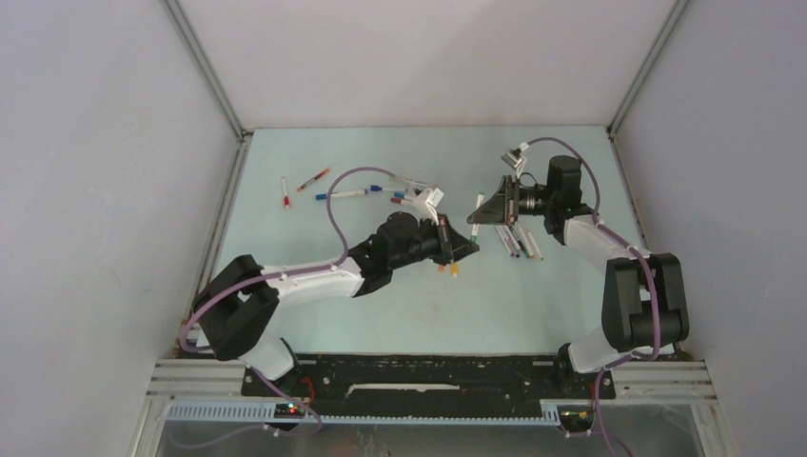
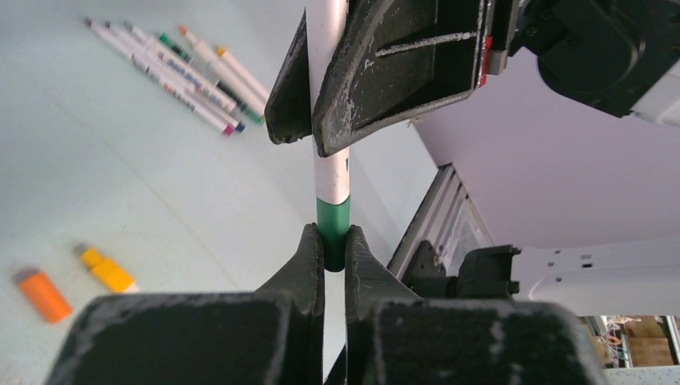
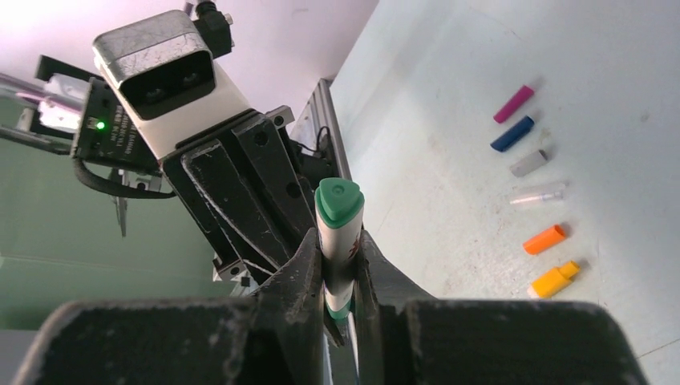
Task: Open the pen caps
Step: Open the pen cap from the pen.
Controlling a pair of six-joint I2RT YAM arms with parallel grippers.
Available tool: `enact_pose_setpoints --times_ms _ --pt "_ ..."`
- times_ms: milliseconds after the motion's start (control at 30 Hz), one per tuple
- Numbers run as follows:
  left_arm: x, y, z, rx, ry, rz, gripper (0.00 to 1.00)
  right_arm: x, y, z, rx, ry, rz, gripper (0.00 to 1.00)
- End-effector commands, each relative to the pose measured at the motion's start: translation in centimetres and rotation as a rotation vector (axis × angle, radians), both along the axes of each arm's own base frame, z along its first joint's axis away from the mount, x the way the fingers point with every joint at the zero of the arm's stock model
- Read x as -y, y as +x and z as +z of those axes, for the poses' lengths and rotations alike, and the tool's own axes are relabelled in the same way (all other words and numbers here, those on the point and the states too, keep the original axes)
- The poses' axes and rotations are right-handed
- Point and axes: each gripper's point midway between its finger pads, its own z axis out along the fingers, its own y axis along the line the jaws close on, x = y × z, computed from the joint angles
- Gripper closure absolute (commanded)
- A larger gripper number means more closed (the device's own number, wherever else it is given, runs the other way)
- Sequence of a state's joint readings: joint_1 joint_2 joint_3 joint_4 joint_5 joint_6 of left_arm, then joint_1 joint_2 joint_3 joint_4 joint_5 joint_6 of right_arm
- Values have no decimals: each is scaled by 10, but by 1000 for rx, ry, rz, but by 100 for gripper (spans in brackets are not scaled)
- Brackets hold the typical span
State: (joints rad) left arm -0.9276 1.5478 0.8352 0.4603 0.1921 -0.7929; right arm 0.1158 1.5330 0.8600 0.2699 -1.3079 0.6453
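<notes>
Step in hand: pulling the cap off one pen. It is held in the air between both arms, just right of the middle of the table in the top view.

Left pincer: closed tight on the green cap, which is pinched between its two tips.
Right pincer: narrow, clamped on the white barrel of the same pen, a little up from the cap.
The pen runs straight from one grip to the other. The cap looks seated on the barrel, with no gap at the joint. The pen's other end, toward the right wrist camera, is green too and sticks out free.

Around, left wrist view: a bunch of other pens lies on the table at 10 o'clock. An orange cap and a yellow cap lie at 8 o'clock, apart from any pen.
Right wrist view: a line of loose caps at 3 o'clock.

Next, as I read it: you draw the two grips apart along the pen's own line, without bending it. Hold the left squeeze firm, because the cap is small and smooth and could slip out. Once it is free, the cap likely belongs with the loose ones.
</notes>
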Motion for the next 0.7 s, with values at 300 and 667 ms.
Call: enact_pose_setpoints --times_ms 300,667 --pt "-1 -106 -71 -177 206 -372 100 34 60 71 309 -42 -188 100" --pt "-8 -138 -87 -198 303 -492 100 47 87 89 329 -64 -210 100"
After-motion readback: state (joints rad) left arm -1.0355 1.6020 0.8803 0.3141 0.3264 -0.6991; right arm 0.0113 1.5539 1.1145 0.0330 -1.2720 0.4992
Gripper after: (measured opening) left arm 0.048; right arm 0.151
